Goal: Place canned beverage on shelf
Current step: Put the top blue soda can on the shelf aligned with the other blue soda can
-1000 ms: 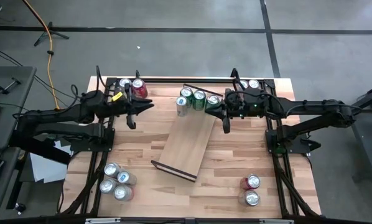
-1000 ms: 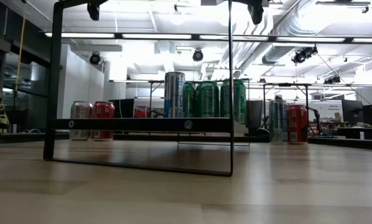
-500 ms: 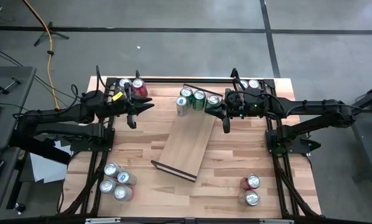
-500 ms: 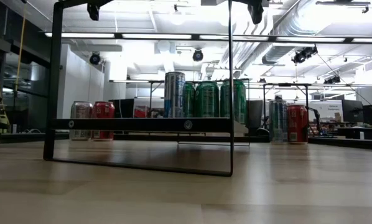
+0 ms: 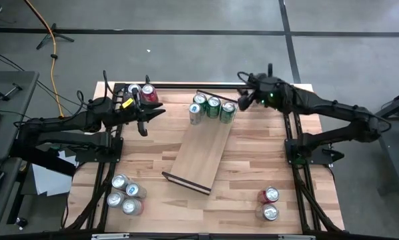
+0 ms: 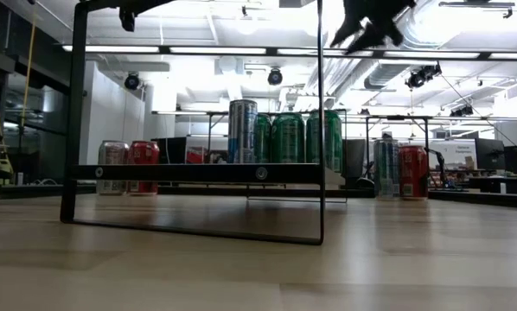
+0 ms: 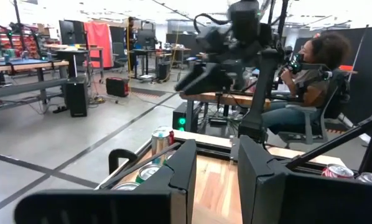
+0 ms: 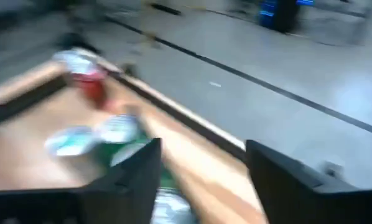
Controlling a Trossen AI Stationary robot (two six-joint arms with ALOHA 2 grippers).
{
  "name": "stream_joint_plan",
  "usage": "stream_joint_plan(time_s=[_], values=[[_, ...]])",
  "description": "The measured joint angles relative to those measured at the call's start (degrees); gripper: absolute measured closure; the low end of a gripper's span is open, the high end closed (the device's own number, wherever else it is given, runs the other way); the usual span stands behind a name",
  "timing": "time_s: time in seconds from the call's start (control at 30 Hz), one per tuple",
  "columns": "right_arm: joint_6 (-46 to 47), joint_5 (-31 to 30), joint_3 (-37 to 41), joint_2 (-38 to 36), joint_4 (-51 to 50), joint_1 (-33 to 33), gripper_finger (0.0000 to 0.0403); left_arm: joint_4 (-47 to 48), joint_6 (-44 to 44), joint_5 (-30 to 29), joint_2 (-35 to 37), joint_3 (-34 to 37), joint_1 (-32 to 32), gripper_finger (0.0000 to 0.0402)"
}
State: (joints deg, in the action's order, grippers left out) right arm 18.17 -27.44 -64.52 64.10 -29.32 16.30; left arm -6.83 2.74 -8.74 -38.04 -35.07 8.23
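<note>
**High view:** The light-wood rectangular shelf board with dark end rails (image 5: 201, 150) lies slanted mid-worktop. 4 cans are bunched at its far end: 3 green-topped cans (image 5: 213, 105) and 1 silver-blue can (image 5: 195, 114). The right end effector (image 5: 242, 100) hangs just beside the outermost green can, fingers apart, holding nothing. The left end effector (image 5: 145, 119) is near the far-left red can (image 5: 149, 94) and silver can (image 5: 134, 89).
Count off the shelf: 2 far-left, what looks like 4 in the near-left cluster (image 5: 125, 194), 2 near-right (image 5: 269, 203). Any cans under the right arm are hidden.
Risk: if the right arm swings low it could clip the green can and topple the row, since the cans are packed tight.

**Low view:** 4 cans on the shelf, 2 to the left, and 2 to the right (image 6: 398, 171), so 8 in view. The right end effector (image 6: 367, 22) is up high, well clear for now.

**Left wrist view:** The left end effector (image 7: 217, 149) has its fingers only a little apart, with nothing between. A person sits beyond the worktop. Risk: a narrow gap won't take a can unless it's widened first.

**Right wrist view:** The right end effector (image 8: 201, 149) is spread and empty. The view is smeared, so aiming a new pick could go off.
</note>
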Motion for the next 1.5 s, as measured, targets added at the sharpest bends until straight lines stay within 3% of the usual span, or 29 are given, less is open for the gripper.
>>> stream_joint_plan(time_s=[0.2,0.37,0.53,0.83,1.5], values=[[7.51,0.71,0.07,1.59,-10.08,12.98,0.0088,-0.01,0.09,-1.07,0.0,0.0,0.0,0.0352],[15.4,6.05,0.1,6.31,-14.95,25.43,0.0073,-0.03,0.11,-1.29,0.0,0.0,0.0,0.0347],[16.55,12.36,-0.01,12.39,-14.14,32.1,0.0073,-0.04,0.14,-1.29,0.0,0.0,0.0,0.0341],[17.85,15.67,-0.34,19.28,-19.51,33.7,0.0073,-0.04,0.14,-1.37,0.0,0.02,0.0,0.0341],[19.11,14.49,-0.34,19.45,-20.59,31.53,0.0074,0.09,0.63,-3.02,0.0,0.04,0.0,0.0341]])
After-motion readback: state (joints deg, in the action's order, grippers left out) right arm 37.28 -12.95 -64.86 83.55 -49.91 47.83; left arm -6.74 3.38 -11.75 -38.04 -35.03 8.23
